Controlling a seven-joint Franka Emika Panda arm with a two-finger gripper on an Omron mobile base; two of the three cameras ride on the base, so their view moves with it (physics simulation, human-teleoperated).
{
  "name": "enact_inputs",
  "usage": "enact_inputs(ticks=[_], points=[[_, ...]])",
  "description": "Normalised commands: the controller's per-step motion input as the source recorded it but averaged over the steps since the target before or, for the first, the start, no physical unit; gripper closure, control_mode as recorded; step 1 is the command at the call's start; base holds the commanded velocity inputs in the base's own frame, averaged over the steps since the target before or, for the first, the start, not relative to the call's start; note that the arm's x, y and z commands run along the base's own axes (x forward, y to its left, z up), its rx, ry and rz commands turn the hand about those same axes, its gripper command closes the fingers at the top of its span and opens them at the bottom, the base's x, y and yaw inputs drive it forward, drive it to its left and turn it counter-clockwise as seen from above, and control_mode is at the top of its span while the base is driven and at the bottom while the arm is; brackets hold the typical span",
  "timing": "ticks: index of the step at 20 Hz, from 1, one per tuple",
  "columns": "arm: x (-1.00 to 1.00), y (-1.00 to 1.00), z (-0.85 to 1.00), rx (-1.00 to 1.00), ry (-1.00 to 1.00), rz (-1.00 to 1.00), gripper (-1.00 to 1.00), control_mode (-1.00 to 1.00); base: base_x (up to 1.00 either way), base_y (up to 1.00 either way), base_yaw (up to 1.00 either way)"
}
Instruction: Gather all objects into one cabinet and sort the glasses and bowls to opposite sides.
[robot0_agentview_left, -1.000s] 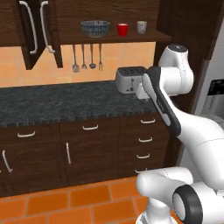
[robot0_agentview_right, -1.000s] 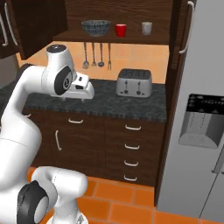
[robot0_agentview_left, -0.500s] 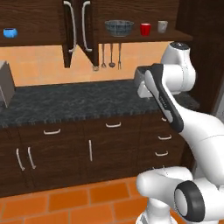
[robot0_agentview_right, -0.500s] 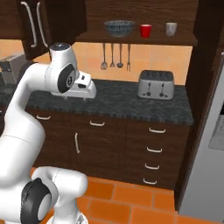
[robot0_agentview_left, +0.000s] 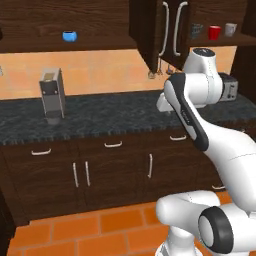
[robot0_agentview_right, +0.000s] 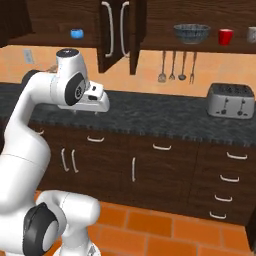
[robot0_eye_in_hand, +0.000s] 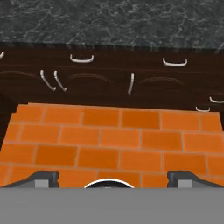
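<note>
The grey-blue patterned bowl (robot0_agentview_right: 191, 33), the red cup (robot0_agentview_right: 225, 36) and the grey cup (robot0_agentview_right: 251, 34) stand in a row on the open shelf of the dark wood cabinet (robot0_agentview_right: 165, 46), above the hanging utensils (robot0_agentview_right: 172, 67). The left base view shows the red cup (robot0_agentview_left: 214, 32) and grey cup (robot0_agentview_left: 230, 29) at the top right, with the bowl (robot0_agentview_left: 196, 30) partly hidden by a door. The blue cup (robot0_agentview_left: 69, 36) (robot0_agentview_right: 76, 33) sits alone on the shelf of another cabinet further left. My gripper (robot0_agentview_right: 100, 104) (robot0_agentview_left: 161, 102) (robot0_eye_in_hand: 113, 177) hangs open and empty in front of the counter, facing the floor.
Open cabinet doors (robot0_agentview_right: 117, 30) jut out between the two shelves. A coffee machine (robot0_agentview_left: 52, 95) stands on the dark counter (robot0_agentview_right: 165, 117) at the left, a toaster (robot0_agentview_right: 230, 100) at the right. Below are drawers and cupboard doors (robot0_eye_in_hand: 131, 83) and an orange tiled floor (robot0_eye_in_hand: 113, 135).
The base has driven to the left, so the whole scene has slid right and the shelf with the blue cup has come into view. The arm's pose and open gripper are unchanged.
</note>
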Motion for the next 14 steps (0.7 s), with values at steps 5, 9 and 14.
enact_inputs(ticks=[5, 9, 14], points=[[0.00, 0.00, 0.00, 0.00, 0.00, 0.00, -1.00, 1.00, -0.02, 1.00, 0.03], [0.00, 0.00, 0.00, 0.00, 0.00, 0.00, -1.00, 1.00, 0.63, 1.00, 0.00], [0.00, 0.00, 0.00, 0.00, 0.00, 0.00, -1.00, 1.00, 0.89, 0.44, 0.00]])
